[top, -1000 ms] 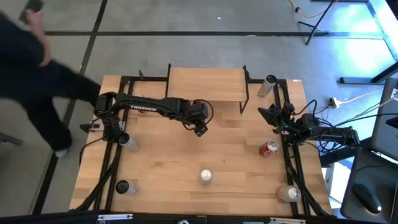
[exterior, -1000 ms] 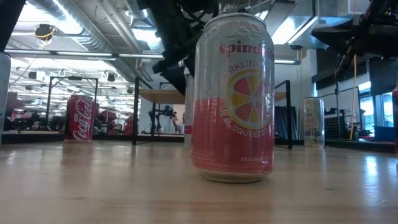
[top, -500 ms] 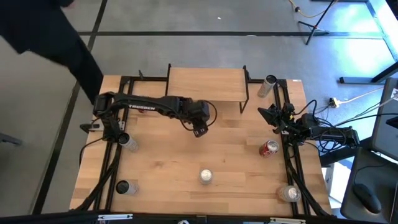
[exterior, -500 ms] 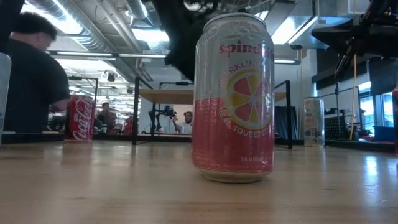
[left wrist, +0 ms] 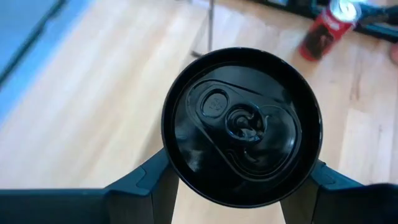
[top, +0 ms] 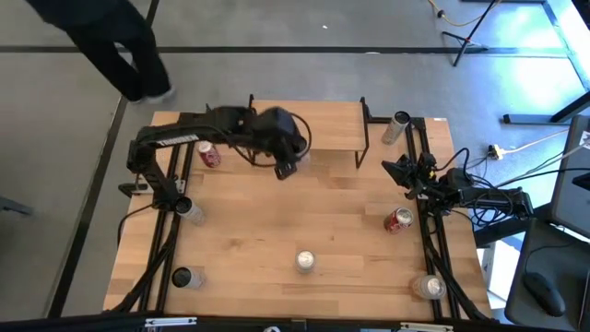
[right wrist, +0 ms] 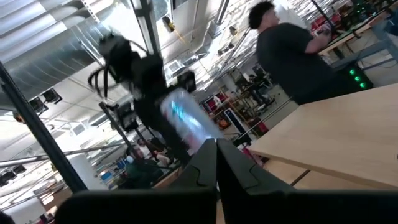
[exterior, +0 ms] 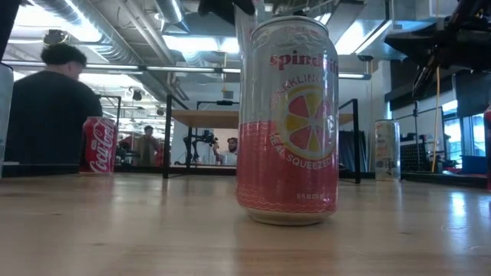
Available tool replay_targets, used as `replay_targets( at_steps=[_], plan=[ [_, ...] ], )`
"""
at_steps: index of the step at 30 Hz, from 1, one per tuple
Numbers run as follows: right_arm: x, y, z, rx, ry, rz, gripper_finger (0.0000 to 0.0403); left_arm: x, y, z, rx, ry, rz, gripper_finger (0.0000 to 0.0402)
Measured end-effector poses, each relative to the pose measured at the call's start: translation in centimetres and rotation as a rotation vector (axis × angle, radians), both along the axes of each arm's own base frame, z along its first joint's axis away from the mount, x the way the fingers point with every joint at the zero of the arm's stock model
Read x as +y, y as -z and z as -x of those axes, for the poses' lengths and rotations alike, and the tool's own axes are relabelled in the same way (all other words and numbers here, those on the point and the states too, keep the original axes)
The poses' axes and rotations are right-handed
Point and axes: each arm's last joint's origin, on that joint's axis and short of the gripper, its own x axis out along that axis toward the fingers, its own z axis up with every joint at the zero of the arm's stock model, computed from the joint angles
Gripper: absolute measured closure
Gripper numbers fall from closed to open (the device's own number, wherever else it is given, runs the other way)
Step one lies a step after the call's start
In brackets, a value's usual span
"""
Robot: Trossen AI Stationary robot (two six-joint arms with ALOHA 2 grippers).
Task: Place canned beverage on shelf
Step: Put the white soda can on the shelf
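A canned beverage with a black top (left wrist: 242, 124) and a pale body (right wrist: 183, 115) hangs above the table with my left gripper (top: 286, 166) shut on it, just in front of the shelf (top: 304, 120). The shelf is a low riser with a light wooden plank top and black legs, standing at the table's far edge. My right gripper (top: 406, 171) waits shut at the right edge, touching nothing. In the low view only a strip of the held can (exterior: 244, 19) shows above the pink can. My left gripper pinches the can between its two fingers (left wrist: 152, 183), which sit on opposite sides of its wall just below the top rim (left wrist: 176, 165). The fingers come slanting down from above on the table's left. The can hangs upright, lifted clear of the table.
A pink sparkling-water can (top: 305, 262) stands at the table's near middle. A red cola can (top: 210, 154) stands near the left arm. More cans stand at the sides (top: 191, 210), (top: 182, 277), (top: 398, 219), (top: 429, 288), (top: 398, 127). A person (top: 129, 46) walks beyond the far left corner.
My left gripper has risen and gone toward the table's far edge and the shelf. It has carried the pale can, which stood on the table, up clear of it. The arm's move has uncovered the red cola can. The person has walked along the far left side.
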Motion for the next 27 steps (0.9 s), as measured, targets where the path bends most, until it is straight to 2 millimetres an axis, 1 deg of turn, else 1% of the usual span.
replay_targets(
  at_steps=[3,7,14,21,23,27],
  plan=[
    [0.0,0.0,0.0,0.001,-0.004,0.001,0.0402,1.3,-1.5,1.1,0.019,-0.005,-0.034,0.0211],
    [0.0,0.0,0.0,0.002,-0.004,0.001,0.0402,3.6,-2.3,2.6,0.077,-0.030,-0.075,0.0204],
    [0.0,0.1,0.0,0.002,-0.011,-0.016,0.0402,8.6,-1.9,5.1,0.165,-0.055,-0.065,0.0203],
    [0.0,0.3,-0.1,0.027,-0.010,-0.017,0.0402,13.2,-2.0,7.7,0.155,-0.065,-0.041,0.0203],
    [0.0,0.3,-0.1,0.029,-0.009,-0.017,0.0402,14.3,-1.9,8.4,0.142,-0.042,-0.026,0.0203],
    [0.0,0.3,-0.1,0.028,0.001,-0.020,0.0402,15.7,-0.9,9.3,0.146,-0.035,0.024,0.0202]
  ],
)
